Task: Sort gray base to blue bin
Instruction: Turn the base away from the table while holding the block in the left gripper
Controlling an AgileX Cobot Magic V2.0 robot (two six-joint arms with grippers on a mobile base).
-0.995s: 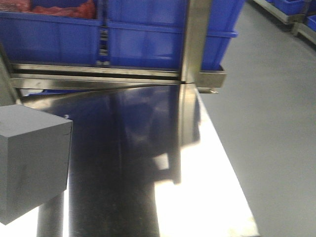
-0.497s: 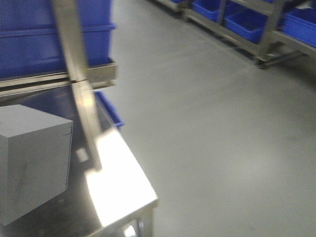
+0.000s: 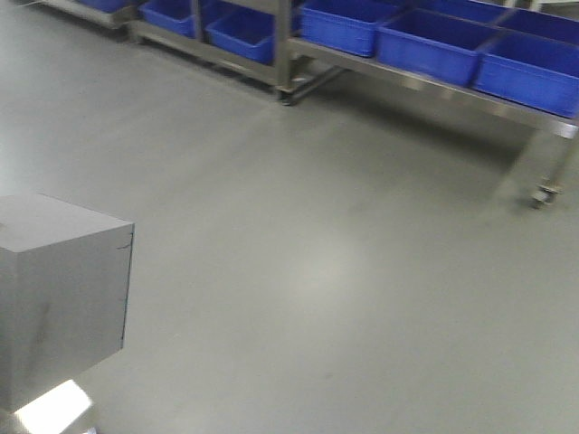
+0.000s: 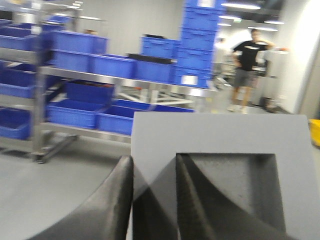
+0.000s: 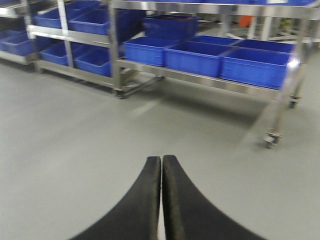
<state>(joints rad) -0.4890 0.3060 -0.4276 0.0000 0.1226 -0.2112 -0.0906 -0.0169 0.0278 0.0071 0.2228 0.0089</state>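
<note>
A light-gray cube, the gray base (image 3: 59,298), is seen at the left edge of the front view, raised above a plain gray floor (image 3: 326,271). In the left wrist view the gray base (image 4: 220,135) fills the lower frame, with its square darker recess (image 4: 235,185) turned toward the camera. The left gripper (image 4: 154,161) is clamped on one wall of the block: one dark curved finger (image 4: 112,210) is pressed against the outer side and the other is set inside the recess. In the right wrist view the right gripper (image 5: 161,160) is held over bare floor, its two black fingers pressed together with nothing between them. Rows of blue bins (image 3: 425,41) are lined up on wheeled steel racks (image 3: 543,127) well apart from the block. A person in a black shirt (image 4: 247,62) is blurred in the background.
</note>
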